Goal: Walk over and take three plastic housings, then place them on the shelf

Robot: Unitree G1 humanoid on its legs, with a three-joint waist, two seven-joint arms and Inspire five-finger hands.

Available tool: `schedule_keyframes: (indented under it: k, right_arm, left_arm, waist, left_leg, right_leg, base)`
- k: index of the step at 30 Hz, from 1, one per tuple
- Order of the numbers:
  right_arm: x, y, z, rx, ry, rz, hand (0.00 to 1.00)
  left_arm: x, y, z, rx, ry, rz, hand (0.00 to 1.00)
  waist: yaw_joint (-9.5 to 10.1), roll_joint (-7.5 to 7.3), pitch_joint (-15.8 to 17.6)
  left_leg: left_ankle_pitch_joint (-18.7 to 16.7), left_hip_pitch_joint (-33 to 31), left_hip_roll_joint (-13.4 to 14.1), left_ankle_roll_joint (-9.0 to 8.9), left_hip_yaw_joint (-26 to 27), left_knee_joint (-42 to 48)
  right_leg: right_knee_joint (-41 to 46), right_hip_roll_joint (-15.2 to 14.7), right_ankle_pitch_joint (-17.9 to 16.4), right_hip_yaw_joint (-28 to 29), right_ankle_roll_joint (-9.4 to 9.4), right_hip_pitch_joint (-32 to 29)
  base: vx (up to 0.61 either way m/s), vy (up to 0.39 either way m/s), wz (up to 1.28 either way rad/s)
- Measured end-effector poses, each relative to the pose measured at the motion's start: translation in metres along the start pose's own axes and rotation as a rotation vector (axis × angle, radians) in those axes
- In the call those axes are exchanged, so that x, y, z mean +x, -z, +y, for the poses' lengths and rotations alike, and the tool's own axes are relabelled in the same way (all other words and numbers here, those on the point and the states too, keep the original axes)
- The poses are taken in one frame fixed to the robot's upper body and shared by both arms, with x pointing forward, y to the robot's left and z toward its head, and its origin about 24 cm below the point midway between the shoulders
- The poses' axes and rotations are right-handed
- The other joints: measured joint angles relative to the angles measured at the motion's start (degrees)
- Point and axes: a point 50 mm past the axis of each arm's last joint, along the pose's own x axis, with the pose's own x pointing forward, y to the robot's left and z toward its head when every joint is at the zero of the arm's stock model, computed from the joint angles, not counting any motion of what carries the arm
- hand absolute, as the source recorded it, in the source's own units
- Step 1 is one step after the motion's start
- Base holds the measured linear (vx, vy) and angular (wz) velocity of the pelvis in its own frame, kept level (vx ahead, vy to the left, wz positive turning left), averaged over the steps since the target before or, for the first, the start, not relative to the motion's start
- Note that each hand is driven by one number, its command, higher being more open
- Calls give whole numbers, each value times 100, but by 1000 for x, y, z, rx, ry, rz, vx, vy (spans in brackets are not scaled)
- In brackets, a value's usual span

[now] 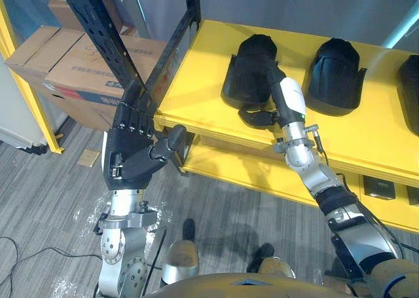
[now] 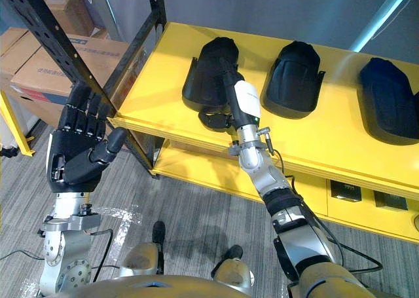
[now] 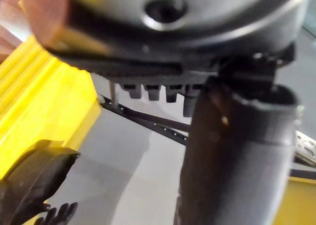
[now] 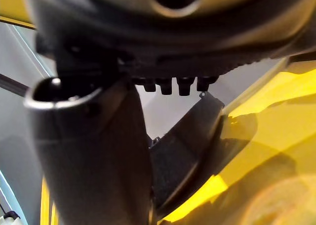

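1. A yellow shelf (image 1: 196, 82) spans the far half of the scene, with a lower yellow board (image 1: 262, 173) beneath it. A black perforated rack post (image 1: 98, 23) slants across its left end.
2. Cardboard boxes (image 1: 72, 62) are stacked at the far left, behind the post, on a grey plank floor (image 1: 59, 200).
3. All three black plastic housings stand in a row on the top board. The left housing (image 1: 245, 69), the middle housing (image 1: 337, 69) and the right housing (image 2: 389, 95) are set apart from one another.
4. The right arm reaches from the near right up and across the shelf's near edge, stretched almost straight towards the left housing.
5. The left arm stands upright at the near left, short of the shelf, its forearm vertical.
6. The left hand (image 1: 131, 154) is raised beside the rack post with its palm turned towards the camera. Its fingers are straight and close together and its thumb angles out to the right. It holds nothing.
7. The right hand (image 1: 273, 75) rests on the right flank of the left housing. Its fingers lie straight along the shell and point far. Its thumb bends at the housing's near rim, and it cannot be told whether the thumb presses there.
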Motion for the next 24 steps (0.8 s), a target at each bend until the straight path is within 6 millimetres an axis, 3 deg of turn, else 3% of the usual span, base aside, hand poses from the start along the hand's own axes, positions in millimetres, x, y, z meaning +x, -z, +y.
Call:
schedule_keyframes:
  k: [5,10,24]
  right_arm:
    - [9,3,-3,-15,-1,9,100]
    - [18,2,-16,-50,2,-25,100]
    - [27,3,-19,-57,-7,-24,100]
  left_arm:
    - [0,0,0,-1,0,1,100]
    - [0,3,-4,-17,13,7,100]
    - [1,4,-7,-30,25,12,100]
  waist:
    - [12,24,19]
    - [36,154,181]
    - [31,160,184]
  left_leg:
    - [12,-4,-19,9,-22,0]
    - [56,-22,-44,34,-63,-8]
    - [120,-75,-65,39,-95,-17]
  right_leg:
    - [22,-25,-3,-12,0,2]
    - [41,-55,-4,-70,-1,9]
    - [140,-109,-9,-126,-5,-65]
  base:
    - [-34,-12,2]
    - [-62,-13,5]
    - [-30,-15,1]
